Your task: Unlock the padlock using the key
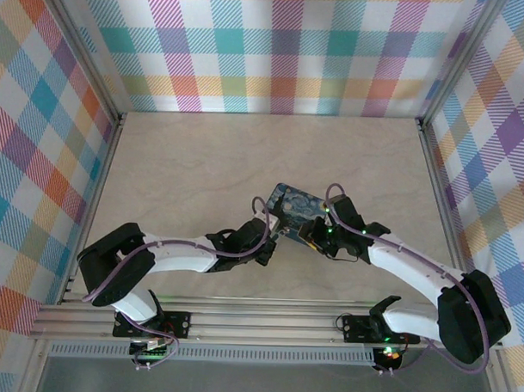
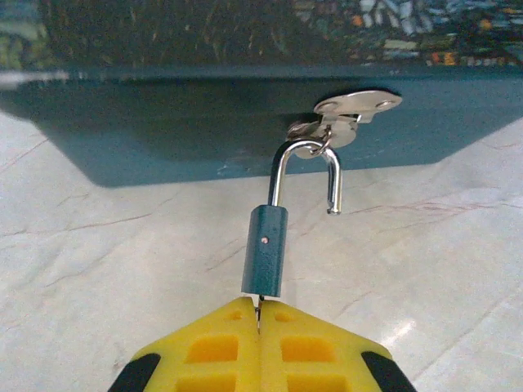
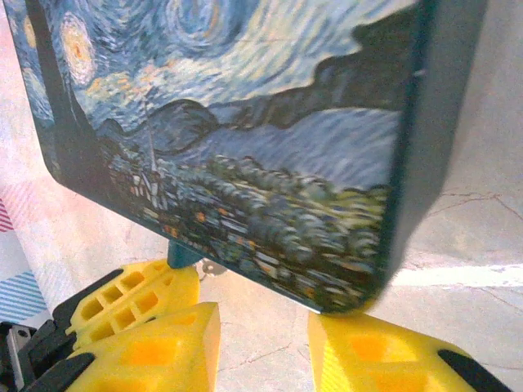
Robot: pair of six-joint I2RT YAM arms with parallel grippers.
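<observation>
My left gripper point(image 2: 259, 315) has its two yellow fingers pressed tight together. They pinch a thin bit of metal, the key point(image 2: 259, 303), which goes up into the bottom of the padlock point(image 2: 264, 249). The padlock is small with a blue-green body. It hangs just past my left fingertips, a little tilted, at the near edge of the painted box point(image 2: 204, 122). Its silver loop point(image 2: 306, 148) is hooked through a little ring on the metal plate point(image 2: 358, 104) on the box's side. One end of the loop sits in the lock body. The other end is out and points down with nothing around it, so the lock looks open. The box sits near the middle of the pale table point(image 2: 122, 269), between my two arms. My right gripper point(image 3: 263, 347) is at the other side of the box. Its fingers point(image 3: 372, 355) are spread apart, and I can see table between them. One lower corner of the box is right over the right-hand finger, but I cannot tell if they touch.
</observation>
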